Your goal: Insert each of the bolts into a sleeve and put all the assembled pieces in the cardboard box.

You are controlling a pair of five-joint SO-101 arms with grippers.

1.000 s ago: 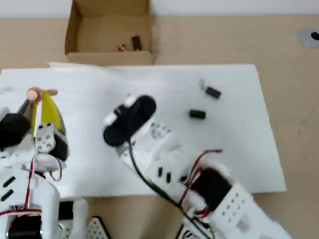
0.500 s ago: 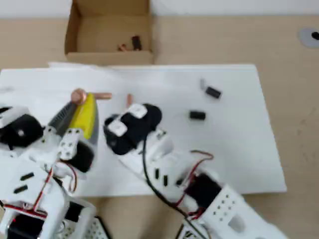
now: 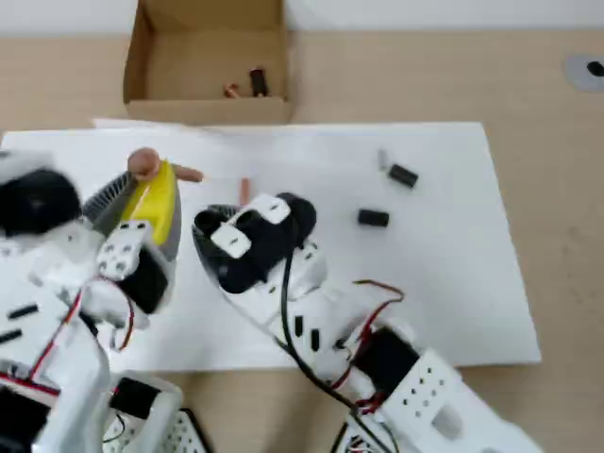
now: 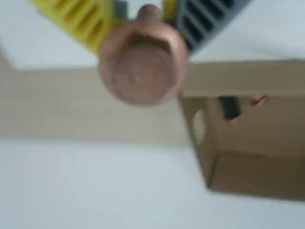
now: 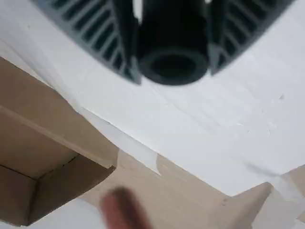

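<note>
My left gripper point(image 4: 145, 12) is shut on a copper bolt point(image 4: 142, 67), its head facing the camera between the yellow and grey fingers. In the high view this bolt point(image 3: 146, 163) hangs over the white sheet's left part, held by the left gripper point(image 3: 151, 179). My right gripper point(image 5: 174, 33) is shut on a black sleeve point(image 5: 174, 59) with its open bore showing. The right arm's wrist point(image 3: 255, 238) stands just right of the left gripper. A loose bolt point(image 3: 244, 191) lies between them. Two black sleeves point(image 3: 403, 175) point(image 3: 374, 217) lie at the right. The cardboard box point(image 3: 156, 66) holds an assembled piece point(image 3: 257, 82).
The white sheet point(image 3: 453, 283) covers the middle of the tan table point(image 3: 547, 170). The box stands beyond the sheet's far edge. A small grey piece point(image 3: 382, 158) lies beside the farther sleeve. A round dark fitting point(image 3: 587, 69) sits at the table's far right.
The left arm has swung right and a little toward the box with the bolt in its gripper. The right arm's wrist has shifted slightly, uncovering the loose bolt on the sheet.
</note>
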